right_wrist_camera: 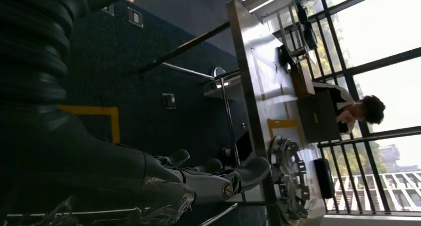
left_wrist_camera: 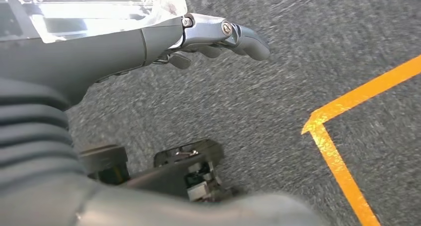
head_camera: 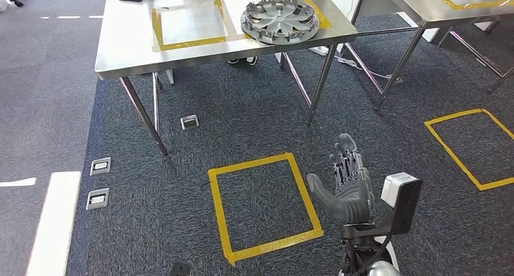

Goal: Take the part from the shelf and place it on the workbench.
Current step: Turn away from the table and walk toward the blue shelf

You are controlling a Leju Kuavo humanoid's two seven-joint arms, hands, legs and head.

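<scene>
From the head view, the part (head_camera: 280,19), a grey wheel cover, lies flat at the workbench's (head_camera: 130,54) front right corner, overhanging its edge. The right hand (head_camera: 347,185) hangs spread and empty over carpet beside a yellow taped square (head_camera: 264,205).

At the left wrist, the left hand (left_wrist_camera: 213,39) holds nothing, fingers loosely extended above carpet.

The right wrist view shows a seated person (right_wrist_camera: 361,112) beyond the workbench.

I note brushed, dully reflective metal on the workbench (head_camera: 130,48). The part (head_camera: 280,19) looks like matt grey plastic. Carpet (head_camera: 254,115) is rough dark pile; tape (head_camera: 264,162) is glossy yellow.
</scene>
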